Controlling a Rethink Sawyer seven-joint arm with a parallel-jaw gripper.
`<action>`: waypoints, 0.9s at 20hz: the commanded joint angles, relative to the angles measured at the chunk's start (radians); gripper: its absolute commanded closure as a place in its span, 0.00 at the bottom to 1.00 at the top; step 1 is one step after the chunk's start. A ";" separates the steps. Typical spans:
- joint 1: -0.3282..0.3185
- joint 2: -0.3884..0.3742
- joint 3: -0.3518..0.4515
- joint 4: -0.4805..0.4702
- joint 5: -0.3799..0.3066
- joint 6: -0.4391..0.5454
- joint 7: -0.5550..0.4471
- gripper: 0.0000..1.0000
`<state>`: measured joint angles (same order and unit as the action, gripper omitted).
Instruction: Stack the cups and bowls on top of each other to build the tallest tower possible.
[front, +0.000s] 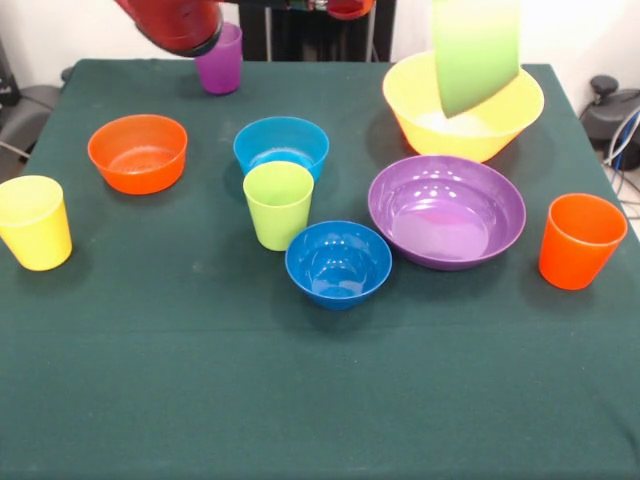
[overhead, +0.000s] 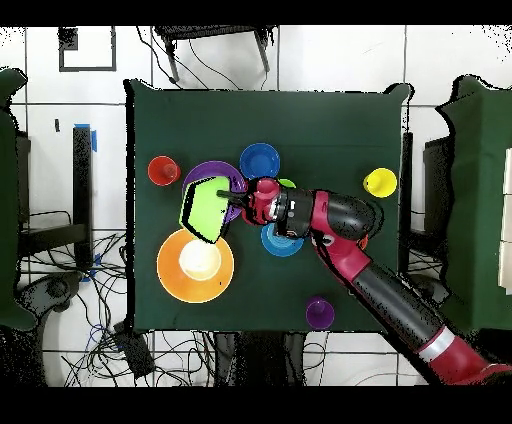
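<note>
One gripper (overhead: 236, 197) is clamping the lime green bowl (front: 476, 52), tilted on edge. We are seeing it hanging mostly above the purple bowl

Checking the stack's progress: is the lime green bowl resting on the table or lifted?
Lifted. The lime green bowl hangs tilted on its side mostly above the purple bowl, touching no surface.

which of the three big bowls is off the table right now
The lime green bowl: it hangs tilted in the air mostly above the purple bowl, held at the gripper. The purple bowl sits on the table.
</note>
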<state>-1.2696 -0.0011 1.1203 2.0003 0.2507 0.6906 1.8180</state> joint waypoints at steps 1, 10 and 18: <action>0.083 0.010 -0.100 -0.220 -0.013 0.124 -0.062 1.00; 0.118 0.155 -0.159 -0.362 -0.080 0.095 -0.175 1.00; 0.115 0.209 -0.152 -0.409 -0.162 0.075 -0.192 1.00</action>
<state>-1.2086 0.1334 1.0517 1.7443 0.1434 0.7776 1.8180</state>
